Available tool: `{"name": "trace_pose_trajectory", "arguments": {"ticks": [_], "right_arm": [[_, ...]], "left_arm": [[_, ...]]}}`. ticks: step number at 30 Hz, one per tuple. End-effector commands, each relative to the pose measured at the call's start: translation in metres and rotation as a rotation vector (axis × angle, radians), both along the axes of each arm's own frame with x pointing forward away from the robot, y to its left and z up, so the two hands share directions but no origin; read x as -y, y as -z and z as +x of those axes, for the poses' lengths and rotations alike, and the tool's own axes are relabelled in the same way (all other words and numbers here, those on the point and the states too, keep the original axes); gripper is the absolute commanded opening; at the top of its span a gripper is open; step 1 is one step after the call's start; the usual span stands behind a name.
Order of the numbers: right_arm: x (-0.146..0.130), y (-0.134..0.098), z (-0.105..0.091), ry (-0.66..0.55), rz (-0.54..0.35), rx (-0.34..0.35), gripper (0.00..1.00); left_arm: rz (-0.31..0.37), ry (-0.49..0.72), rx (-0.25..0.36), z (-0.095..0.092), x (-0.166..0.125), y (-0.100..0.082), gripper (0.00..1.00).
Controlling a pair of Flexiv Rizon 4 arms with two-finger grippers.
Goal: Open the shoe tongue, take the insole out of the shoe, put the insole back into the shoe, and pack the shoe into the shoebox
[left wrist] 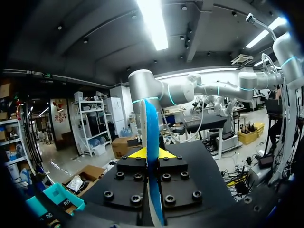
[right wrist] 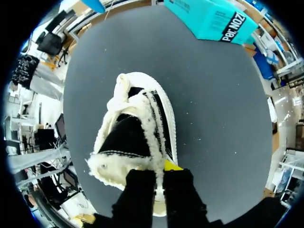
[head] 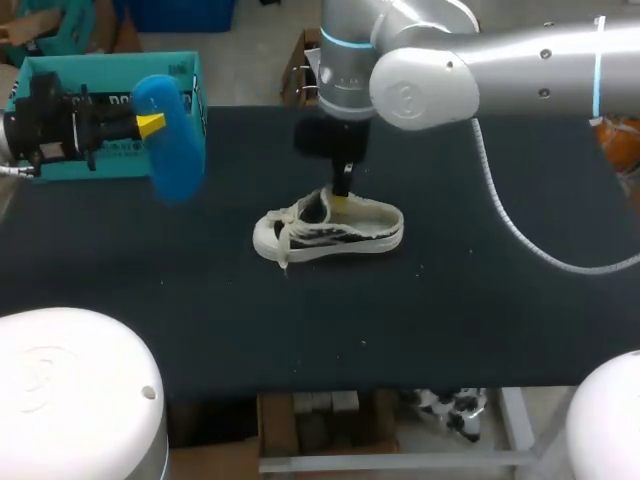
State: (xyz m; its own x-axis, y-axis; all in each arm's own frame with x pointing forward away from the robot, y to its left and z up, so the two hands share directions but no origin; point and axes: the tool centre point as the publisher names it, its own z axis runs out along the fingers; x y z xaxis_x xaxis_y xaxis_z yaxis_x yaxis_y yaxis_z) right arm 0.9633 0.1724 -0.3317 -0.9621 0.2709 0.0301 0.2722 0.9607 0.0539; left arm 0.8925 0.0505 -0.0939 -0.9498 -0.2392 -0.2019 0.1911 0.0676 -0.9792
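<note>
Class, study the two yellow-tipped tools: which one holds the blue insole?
The left arm's tool: the flat blue foam insole stands pinched in it, raised off the table. The right arm's tool is down at the white-and-black sneaker instead.

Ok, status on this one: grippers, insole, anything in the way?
Left gripper shut on blue insole, held up off table. Right gripper shut on shoe collar, shoe upright. Only the right gripper sits at the shoe opening.

- 1 shoe (head: 330,232), white with black panels
- 1 insole (head: 172,135), blue
- 1 shoebox (head: 100,64), teal
- 2 arms, 1 gripper each: left gripper (head: 150,124), right gripper (head: 342,200)
- 1 worktop (head: 480,300), dark
</note>
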Motion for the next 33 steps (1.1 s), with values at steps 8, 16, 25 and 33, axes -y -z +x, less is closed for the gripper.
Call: {"name": "trace_pose_trajectory", "arguments": {"ticks": [8, 16, 25, 33], "right_arm": [[0.016, -0.025, -0.034, 0.396, 0.16, 0.024, 0.0], [0.016, -0.026, -0.057, 0.655, 0.272, 0.082, 0.0], [0.021, -0.013, -0.067, 0.857, 0.356, 0.178, 0.0], [0.03, -0.013, -0.061, 0.905, 0.381, 0.213, 0.0]], "left_arm": [[-0.01, 0.325, 0.087, 0.072, 0.039, -0.017, 0.0], [-0.021, 0.477, 0.102, 0.112, 0.075, -0.025, 0.0], [-0.025, 0.551, 0.102, 0.14, 0.091, -0.025, 0.0], [-0.022, 0.564, 0.103, 0.15, 0.093, -0.028, 0.0]]}}
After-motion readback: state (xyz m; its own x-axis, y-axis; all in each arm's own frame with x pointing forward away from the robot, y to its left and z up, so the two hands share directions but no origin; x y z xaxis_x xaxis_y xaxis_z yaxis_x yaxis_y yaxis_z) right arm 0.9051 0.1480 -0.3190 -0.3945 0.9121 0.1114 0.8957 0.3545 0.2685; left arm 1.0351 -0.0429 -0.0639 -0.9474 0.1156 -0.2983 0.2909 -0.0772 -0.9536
